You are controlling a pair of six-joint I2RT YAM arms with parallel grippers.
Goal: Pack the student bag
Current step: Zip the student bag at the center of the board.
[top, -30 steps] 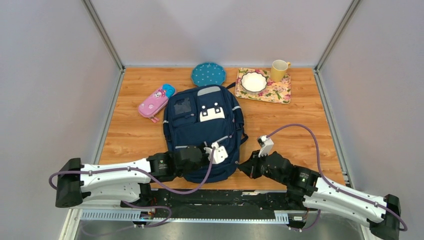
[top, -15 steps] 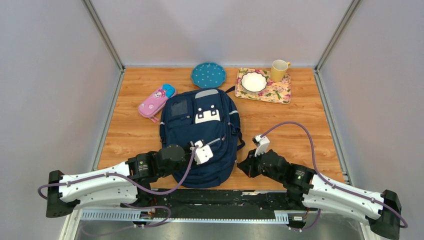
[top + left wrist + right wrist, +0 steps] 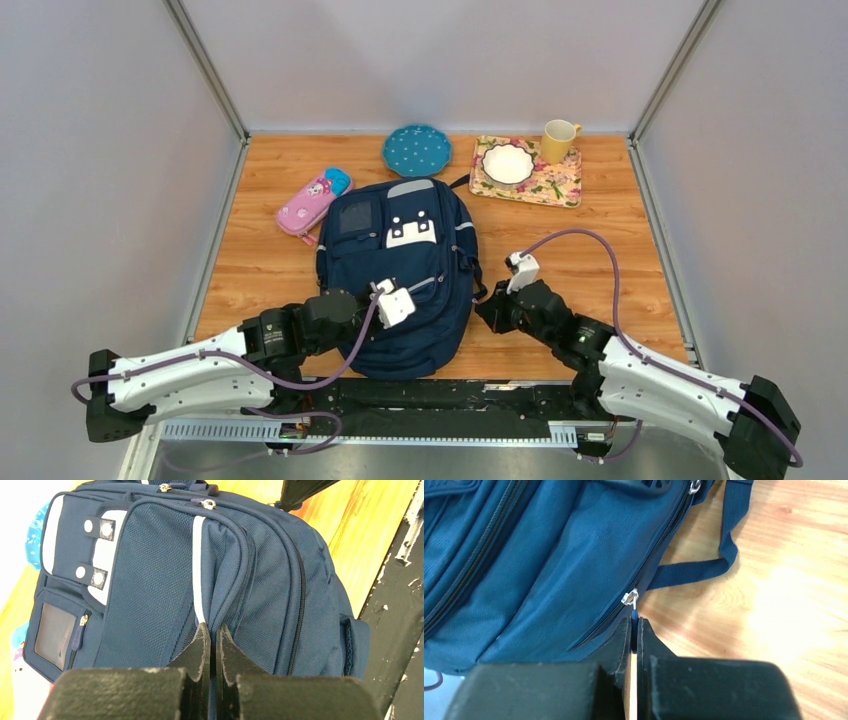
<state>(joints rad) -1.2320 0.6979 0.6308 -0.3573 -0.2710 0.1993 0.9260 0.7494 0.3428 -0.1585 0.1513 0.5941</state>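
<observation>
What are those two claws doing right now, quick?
Left gripper: closed, pinching a fold of front fabric on the student bag.
Right gripper: closed on the zip pull at the bag's side.

A wooden table [image 3: 260,270] fills the middle of the frame. On it lie a navy student bag [image 3: 400,270] at center, a pink pencil case [image 3: 308,207] at upper left, and a teal plate [image 3: 416,149] and floral tray [image 3: 560,185] along the top.
</observation>
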